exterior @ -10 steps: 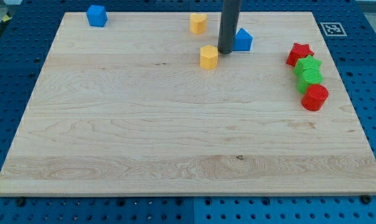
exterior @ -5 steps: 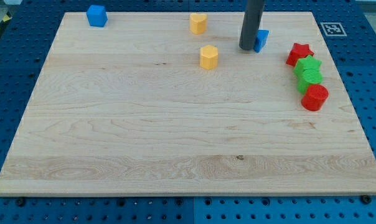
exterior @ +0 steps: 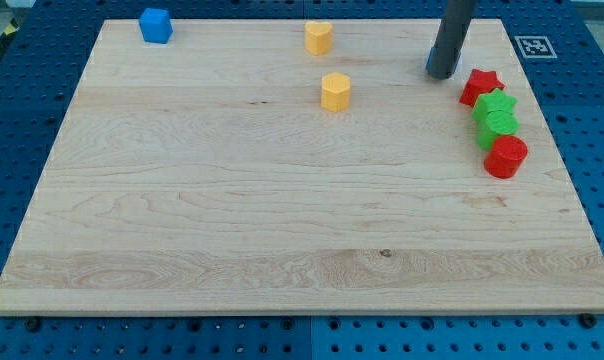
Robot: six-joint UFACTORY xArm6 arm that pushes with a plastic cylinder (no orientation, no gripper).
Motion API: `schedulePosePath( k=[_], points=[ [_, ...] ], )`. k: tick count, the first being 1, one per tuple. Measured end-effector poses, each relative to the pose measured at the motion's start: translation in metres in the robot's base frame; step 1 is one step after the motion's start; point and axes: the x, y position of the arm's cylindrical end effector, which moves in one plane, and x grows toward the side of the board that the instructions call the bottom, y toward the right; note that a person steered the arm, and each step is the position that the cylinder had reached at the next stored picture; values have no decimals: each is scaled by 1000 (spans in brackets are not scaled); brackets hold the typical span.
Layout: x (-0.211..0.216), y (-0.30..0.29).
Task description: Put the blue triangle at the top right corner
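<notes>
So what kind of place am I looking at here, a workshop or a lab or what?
Most likely a robotics lab bench. A wooden board sits on a blue perforated table, there is a printed marker tag at the board's top right corner, and small coloured blocks lie around my tip.

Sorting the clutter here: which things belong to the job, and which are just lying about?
Job:
- blue triangle, only a sliver showing behind the rod
- my tip, right against it

Lying about:
- blue cube
- two yellow blocks
- red star
- two green blocks
- red cylinder
</notes>
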Motion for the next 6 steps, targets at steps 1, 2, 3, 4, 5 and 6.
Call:
schedulePosePath(
  k=[1, 2, 3, 4, 5, 6],
  points=[
    [-16, 0],
    [-33, 0],
    [-41, 0],
    [-56, 1],
    [-71, 2],
    [-75, 7]
  ],
)
